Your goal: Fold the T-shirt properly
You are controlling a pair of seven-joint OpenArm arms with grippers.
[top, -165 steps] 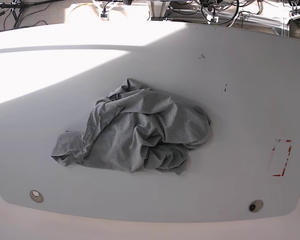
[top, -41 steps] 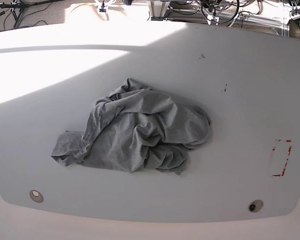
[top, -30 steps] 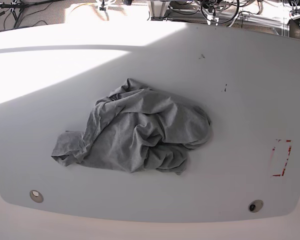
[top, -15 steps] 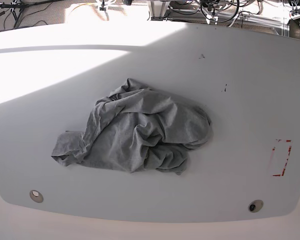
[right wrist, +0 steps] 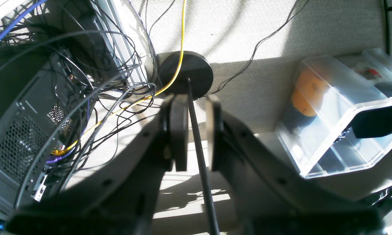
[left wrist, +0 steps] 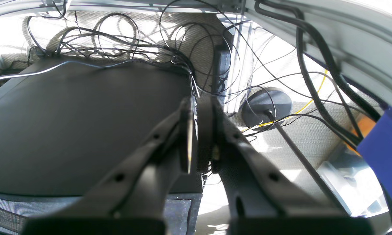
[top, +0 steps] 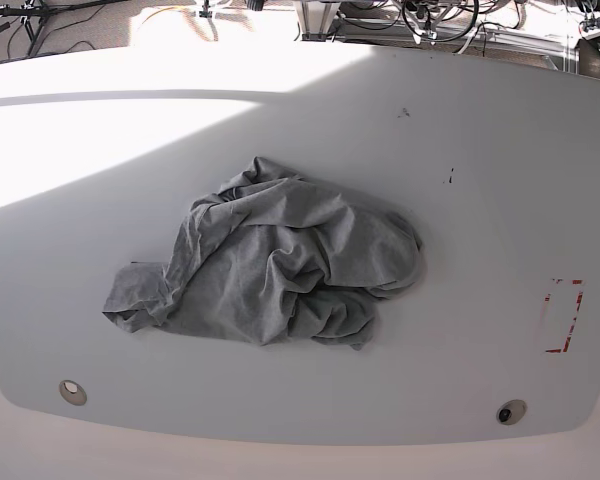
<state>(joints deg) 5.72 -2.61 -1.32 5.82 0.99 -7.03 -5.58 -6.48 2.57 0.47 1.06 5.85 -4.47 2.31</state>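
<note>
The T-shirt lies crumpled in a grey heap in the middle of the white table, with one sleeve or corner sticking out to the lower left. Neither arm appears in the base view. In the left wrist view my left gripper is shut with nothing in it, its fingers pressed together, hanging over the floor and cables away from the table. My right gripper stands slightly open, a narrow gap between its fingers, also over the floor. A thin black pole runs through that gap, untouched.
A red outlined mark sits near the table's right edge, and two round inserts near the front edge. Beyond the table are a black computer case, tangled cables, a round stand base and a clear plastic box.
</note>
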